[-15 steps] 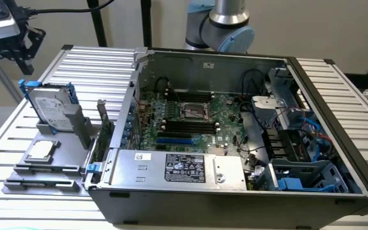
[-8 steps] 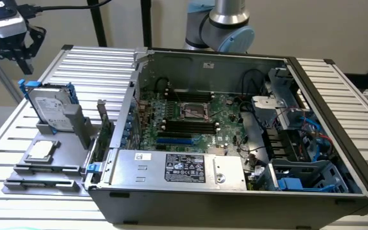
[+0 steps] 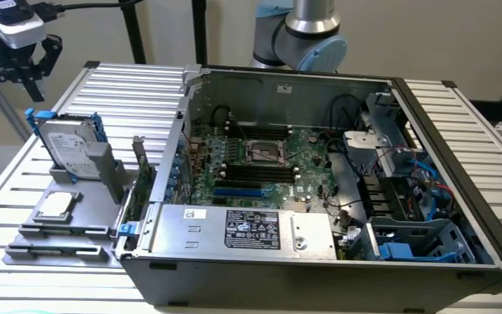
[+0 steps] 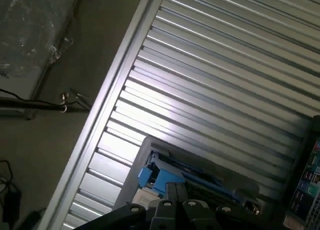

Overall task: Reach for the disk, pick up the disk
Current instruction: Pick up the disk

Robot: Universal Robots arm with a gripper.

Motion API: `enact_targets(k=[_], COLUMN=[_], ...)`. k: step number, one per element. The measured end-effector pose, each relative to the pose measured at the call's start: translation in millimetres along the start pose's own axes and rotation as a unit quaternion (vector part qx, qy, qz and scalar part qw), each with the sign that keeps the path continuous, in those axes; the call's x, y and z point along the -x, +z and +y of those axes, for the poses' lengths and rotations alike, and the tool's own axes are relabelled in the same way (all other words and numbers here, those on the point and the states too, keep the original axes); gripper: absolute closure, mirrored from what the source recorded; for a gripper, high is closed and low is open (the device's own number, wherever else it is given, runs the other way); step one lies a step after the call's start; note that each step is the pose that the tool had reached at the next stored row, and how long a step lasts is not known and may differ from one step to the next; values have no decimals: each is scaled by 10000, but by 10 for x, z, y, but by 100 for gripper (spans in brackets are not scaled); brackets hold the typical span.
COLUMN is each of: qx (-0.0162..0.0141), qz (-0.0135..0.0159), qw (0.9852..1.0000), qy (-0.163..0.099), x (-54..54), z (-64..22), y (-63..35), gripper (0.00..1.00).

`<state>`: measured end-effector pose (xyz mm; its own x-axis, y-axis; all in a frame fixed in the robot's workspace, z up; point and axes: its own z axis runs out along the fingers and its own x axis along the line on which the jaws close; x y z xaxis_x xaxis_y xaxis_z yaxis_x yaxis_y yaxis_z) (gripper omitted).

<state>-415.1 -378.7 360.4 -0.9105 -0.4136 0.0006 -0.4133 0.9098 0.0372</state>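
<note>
Slatted metal table (image 3: 469, 118) holds the disk (image 3: 66, 147); beige wall (image 3: 425, 39) behind.

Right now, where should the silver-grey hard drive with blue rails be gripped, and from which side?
Grip the silver-grey rectangular hard drive with blue plastic rails at its free upper edge, coming from above. It stands on edge in the grey plastic stand, which hides its lower part, so a pinch across its two flat faces probably suits best.
</note>
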Motion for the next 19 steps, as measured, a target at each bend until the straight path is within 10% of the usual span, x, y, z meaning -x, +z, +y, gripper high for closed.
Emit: enact_targets(k=[9,19], qx=[0,-1], qz=[30,64], qw=[9967,9851], qy=[-814,-1718], x=[0,0], z=[0,0], y=[0,0], gripper=[89,89])
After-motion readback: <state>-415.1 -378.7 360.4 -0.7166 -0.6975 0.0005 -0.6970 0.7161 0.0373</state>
